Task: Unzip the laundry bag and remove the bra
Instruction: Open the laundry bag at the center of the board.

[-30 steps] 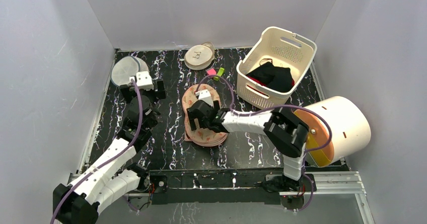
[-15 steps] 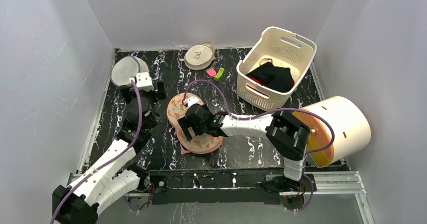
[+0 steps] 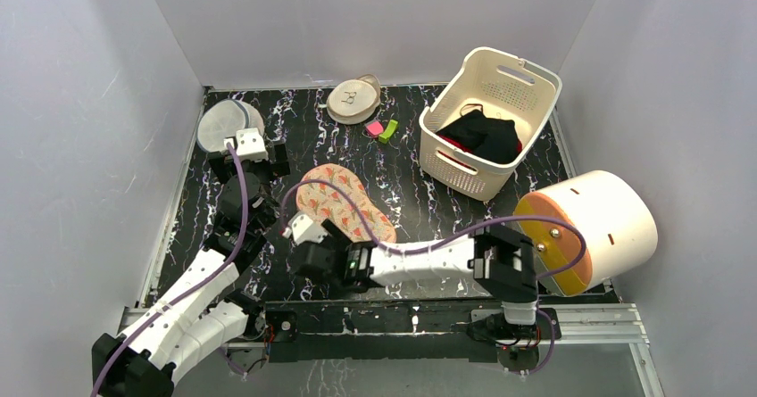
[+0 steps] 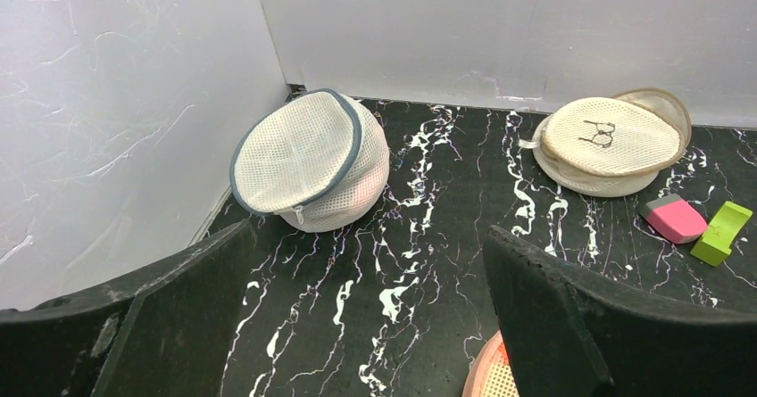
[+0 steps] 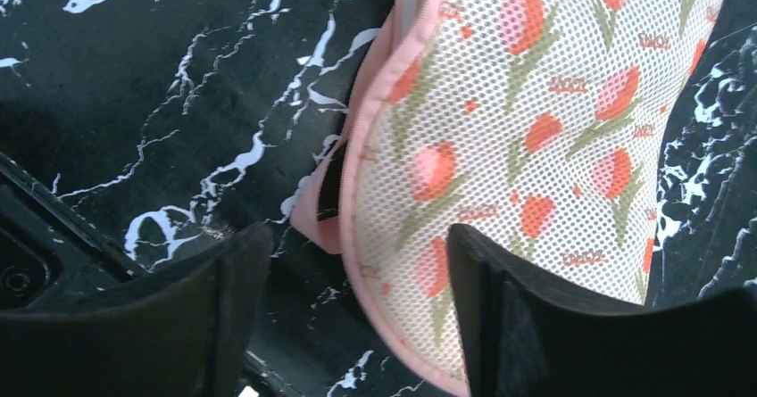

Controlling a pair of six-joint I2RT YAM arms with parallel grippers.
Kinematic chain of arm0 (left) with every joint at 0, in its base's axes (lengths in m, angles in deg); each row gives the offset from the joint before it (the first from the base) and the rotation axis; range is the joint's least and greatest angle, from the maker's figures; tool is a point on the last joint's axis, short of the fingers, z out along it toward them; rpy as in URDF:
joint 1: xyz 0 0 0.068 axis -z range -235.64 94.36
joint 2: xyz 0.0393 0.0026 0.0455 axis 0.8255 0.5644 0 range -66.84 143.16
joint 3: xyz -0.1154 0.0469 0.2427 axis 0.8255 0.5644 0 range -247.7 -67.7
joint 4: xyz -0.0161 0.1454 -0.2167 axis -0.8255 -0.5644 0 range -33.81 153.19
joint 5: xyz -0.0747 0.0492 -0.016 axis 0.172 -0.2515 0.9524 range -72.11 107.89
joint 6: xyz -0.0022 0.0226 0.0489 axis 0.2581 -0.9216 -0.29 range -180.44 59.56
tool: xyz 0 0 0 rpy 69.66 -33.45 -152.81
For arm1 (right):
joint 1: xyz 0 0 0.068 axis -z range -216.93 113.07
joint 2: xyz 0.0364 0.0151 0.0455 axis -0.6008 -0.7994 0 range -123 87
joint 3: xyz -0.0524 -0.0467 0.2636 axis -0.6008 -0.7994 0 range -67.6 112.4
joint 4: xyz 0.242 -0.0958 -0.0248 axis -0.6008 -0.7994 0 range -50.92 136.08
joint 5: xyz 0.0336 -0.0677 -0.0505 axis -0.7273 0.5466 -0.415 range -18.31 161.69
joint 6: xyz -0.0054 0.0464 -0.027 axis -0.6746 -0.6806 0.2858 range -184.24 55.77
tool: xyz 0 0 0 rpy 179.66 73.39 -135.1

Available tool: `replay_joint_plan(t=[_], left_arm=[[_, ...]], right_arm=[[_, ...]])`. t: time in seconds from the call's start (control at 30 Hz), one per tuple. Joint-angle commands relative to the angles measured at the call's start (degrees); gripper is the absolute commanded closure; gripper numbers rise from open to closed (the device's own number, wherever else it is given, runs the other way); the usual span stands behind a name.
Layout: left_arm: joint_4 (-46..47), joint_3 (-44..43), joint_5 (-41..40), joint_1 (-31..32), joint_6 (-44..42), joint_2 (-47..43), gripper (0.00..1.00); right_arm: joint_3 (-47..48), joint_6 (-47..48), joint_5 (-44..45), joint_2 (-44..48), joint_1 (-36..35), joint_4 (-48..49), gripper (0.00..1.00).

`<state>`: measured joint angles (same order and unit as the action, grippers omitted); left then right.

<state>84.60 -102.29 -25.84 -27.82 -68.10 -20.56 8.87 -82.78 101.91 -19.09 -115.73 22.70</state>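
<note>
The laundry bag [image 3: 344, 202] lies flat and slanted at mid-table, a beige-pink mesh with red-and-green prints and pink trim. My right gripper [image 3: 308, 252] is open at the bag's near-left end. In the right wrist view the bag [image 5: 536, 103] fills the upper right. Its pink-trimmed edge runs between my open jaws [image 5: 357, 312], and the right finger [image 5: 536, 326] lies over the mesh. My left gripper [image 3: 251, 159] is open and empty left of the bag. The left wrist view [image 4: 366, 263] shows only the bag's rim [image 4: 486, 377] at the bottom. The bra is hidden.
A round grey-white domed pouch [image 3: 223, 122] sits at the back left, and a round beige disc pouch [image 3: 353, 99] at the back centre. Small pink [image 3: 374, 128] and green [image 3: 387, 131] items lie beside it. A white basket [image 3: 525, 85] holds black clothes. A cream drum [image 3: 596, 227] lies at the right.
My right gripper has moved from over the bag's middle to its near-left end. The bag has slid left and turned to a slant. My left arm has barely moved.
</note>
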Motion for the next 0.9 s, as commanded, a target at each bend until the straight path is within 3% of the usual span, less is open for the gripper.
replay_joint_plan(t=[0.0, 0.23, 0.37, 0.5, 0.6, 0.67, 0.8, 0.87], left_arm=[[1.9, 0.2, -0.6, -0.5, 0.3, -0.7, 0.02], [1.8, 0.3, -0.6, -0.5, 0.3, -0.8, 0.02], [1.7, 0.2, -0.7, -0.5, 0.2, -0.6, 0.01], [1.8, 0.2, -0.7, -0.5, 0.3, -0.6, 0.02], [1.7, 0.2, -0.4, -0.5, 0.3, -0.4, 0.02], [1.5, 0.1, -0.4, -0.5, 0.5, -0.3, 0.02], [1.3, 0.1, -0.3, -0.5, 0.6, -0.6, 0.02], [1.4, 0.1, -0.3, -0.5, 0.6, -0.5, 0.02]], right_arm=[[7.1, 0.4, 16.5, -4.3, -5.2, -2.8, 0.37], [17.0, -1.8, 29.7, -14.5, -8.3, -14.5, 0.37], [19.6, -2.2, 31.9, -17.6, -8.3, -16.9, 0.38], [19.5, -3.8, 32.7, -17.9, -8.3, -17.3, 0.52], [17.8, -3.3, 31.5, -16.9, -8.3, -15.0, 0.57], [17.3, -3.2, 31.4, -16.9, -8.3, -14.6, 0.57], [16.6, -3.5, 31.0, -17.2, -8.2, -14.1, 0.45], [16.0, -4.0, 30.7, -17.1, -7.8, -13.8, 0.49]])
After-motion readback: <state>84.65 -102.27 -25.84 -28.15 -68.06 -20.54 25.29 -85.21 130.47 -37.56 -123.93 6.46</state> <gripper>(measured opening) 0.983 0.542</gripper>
